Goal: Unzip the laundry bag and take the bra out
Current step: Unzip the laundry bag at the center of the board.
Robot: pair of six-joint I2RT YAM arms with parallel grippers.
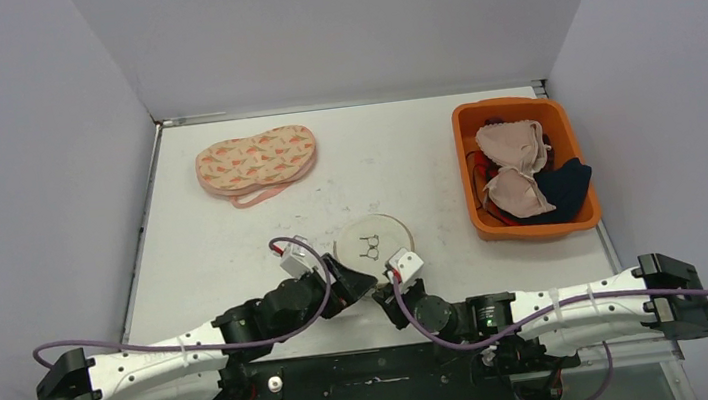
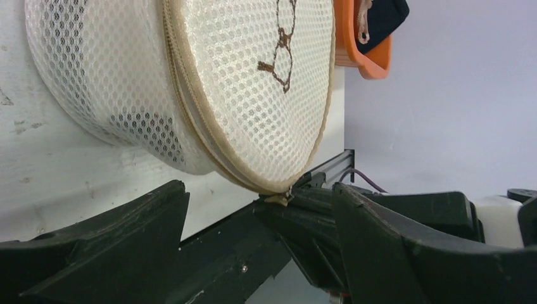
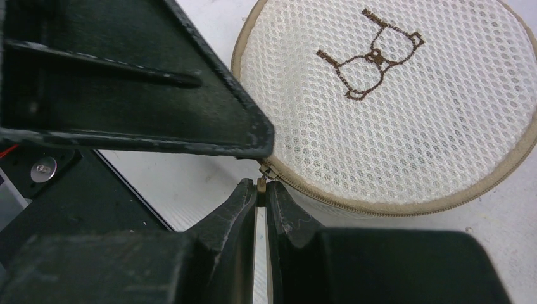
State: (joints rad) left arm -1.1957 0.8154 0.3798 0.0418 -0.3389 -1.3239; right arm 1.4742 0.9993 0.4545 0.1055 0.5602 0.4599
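Round mesh laundry bag (image 1: 373, 241), zipped, sits near-centre on the table (image 1: 225, 255), its zipper pull (image 3: 259, 184) on the near rim pinched by my right gripper (image 3: 259, 191), left gripper (image 1: 360, 285) spread wide alongside.

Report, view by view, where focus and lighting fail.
Top external: even soft light, everything sharp, faint shadows. Left wrist: laundry bag mesh crisp; left fingers dark, slightly soft. Right wrist: zipper pull and mesh sharp; right fingers near-black, little detail.
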